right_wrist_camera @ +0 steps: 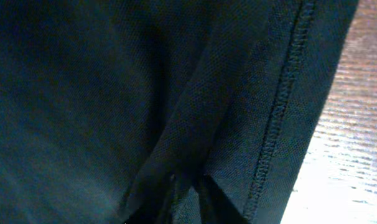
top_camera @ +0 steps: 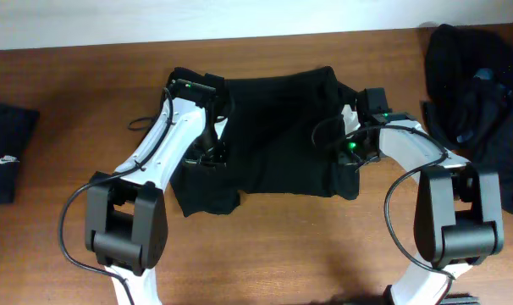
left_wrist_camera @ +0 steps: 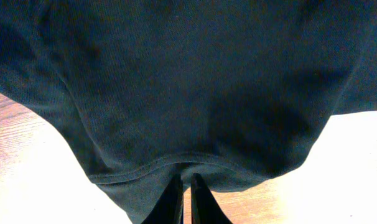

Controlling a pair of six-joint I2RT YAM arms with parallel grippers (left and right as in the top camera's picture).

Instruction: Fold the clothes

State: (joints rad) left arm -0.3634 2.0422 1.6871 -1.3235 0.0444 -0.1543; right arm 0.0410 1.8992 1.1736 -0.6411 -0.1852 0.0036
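Three lots of black cloth on one brown wooden table (top_camera: 282,254), which fills the overhead view below a pale strip along the top edge.

Largest: wide black soft-fabric garment (top_camera: 278,127), centre of frame, spread between the two arms. Upper edge fairly straight; lower left corner sags into a bunched flap, and the right side hangs in a narrow fold.

Next: crumpled heap of black cloth (top_camera: 477,85), upper right corner, well apart from the centre piece and running off the frame edge.

Smaller: folded black garment (top_camera: 7,152), left edge, lying flat, with a small white logo (top_camera: 8,158) on it.

White and black left arm (top_camera: 155,152) reaches in from lower left to the centre garment's left side. White and black right arm (top_camera: 426,161) arches in from lower right to its right side.

Left gripper (left_wrist_camera: 186,186): dark fingers (left_wrist_camera: 173,202) nearly together, only a thin slit between them, tips at the stitched hem, above the cloth and holding none. The fabric bellies out above, and the table shows at both lower corners.

Right gripper (right_wrist_camera: 185,183): fingertips buried in a gathered fold just beside a double-stitched hem, closing on the cloth. Wood grain shows at right.
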